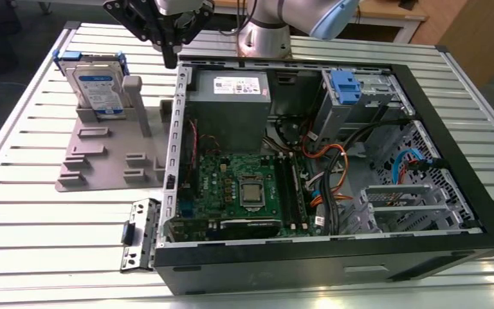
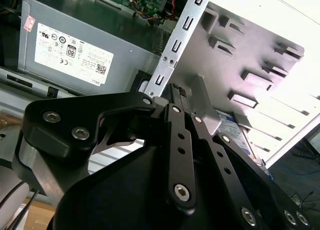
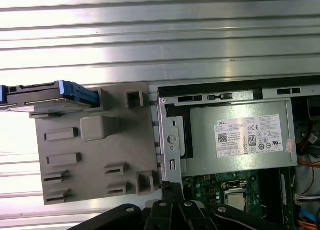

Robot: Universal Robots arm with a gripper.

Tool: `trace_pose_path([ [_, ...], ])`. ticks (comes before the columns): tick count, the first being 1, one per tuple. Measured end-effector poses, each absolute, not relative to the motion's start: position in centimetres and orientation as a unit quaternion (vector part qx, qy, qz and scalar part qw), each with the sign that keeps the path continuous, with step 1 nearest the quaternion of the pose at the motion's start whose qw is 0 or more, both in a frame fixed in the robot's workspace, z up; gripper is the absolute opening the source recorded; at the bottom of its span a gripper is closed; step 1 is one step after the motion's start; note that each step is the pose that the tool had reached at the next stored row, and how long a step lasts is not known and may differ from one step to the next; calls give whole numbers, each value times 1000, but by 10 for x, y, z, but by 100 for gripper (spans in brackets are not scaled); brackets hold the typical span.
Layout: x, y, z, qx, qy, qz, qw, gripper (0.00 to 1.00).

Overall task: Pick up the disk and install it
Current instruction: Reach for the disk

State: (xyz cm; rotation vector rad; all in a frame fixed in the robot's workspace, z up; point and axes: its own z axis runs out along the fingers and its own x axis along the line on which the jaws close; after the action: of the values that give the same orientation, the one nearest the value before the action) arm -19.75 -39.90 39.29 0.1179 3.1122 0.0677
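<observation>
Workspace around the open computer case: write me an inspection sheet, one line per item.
Surface: slatted metal table.
Job's things: the disk stands upright in the grey holder, untouched. The open computer case lies beside the holder, and its drive cage carries a blue latch.
Clutter: a loose metal bracket beside the case's near corner.
Grippers: the gripper is shut and empty, hanging above the case's edge, apart from the disk.
Cables: orange, black and blue cables inside the case.
Surroundings: arm base behind the case; wooden furniture at the exterior view's upper right.
</observation>
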Motion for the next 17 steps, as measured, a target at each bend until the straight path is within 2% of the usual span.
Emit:
trace_pose_path([
  [17,-204,-399,393,38,999,22,13,10],
])
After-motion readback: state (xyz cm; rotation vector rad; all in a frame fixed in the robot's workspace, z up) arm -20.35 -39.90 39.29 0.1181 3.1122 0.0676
